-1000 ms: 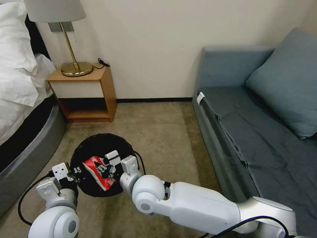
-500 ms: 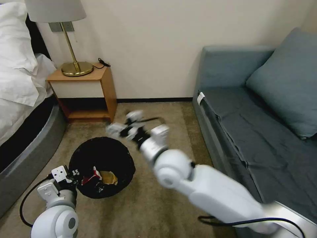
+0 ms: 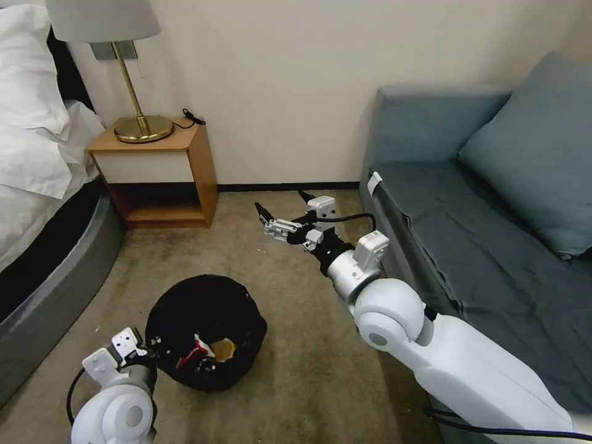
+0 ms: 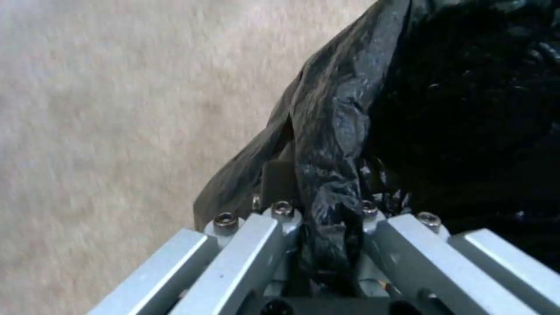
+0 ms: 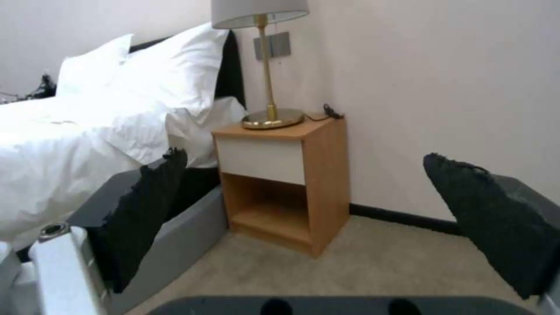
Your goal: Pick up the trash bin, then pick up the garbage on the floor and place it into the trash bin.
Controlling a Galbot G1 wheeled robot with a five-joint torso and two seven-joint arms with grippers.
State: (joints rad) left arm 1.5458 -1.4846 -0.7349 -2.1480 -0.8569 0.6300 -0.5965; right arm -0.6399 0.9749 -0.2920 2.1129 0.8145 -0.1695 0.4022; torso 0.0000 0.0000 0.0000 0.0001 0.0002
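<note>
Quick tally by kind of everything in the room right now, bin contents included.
Bin: 1
Litter showing inside it: 2, a red-and-white packet and a tan scrap
Grippers: 2, left gripper shut on the bin's rim, right gripper open over the carpet
Nightstand: 1
Lamp: 1
Sofa: 1
Bed: 1
Total: 9

Lamp (image 3: 103, 18) shade cropped; trash bin (image 3: 206, 333) base hidden.
</note>
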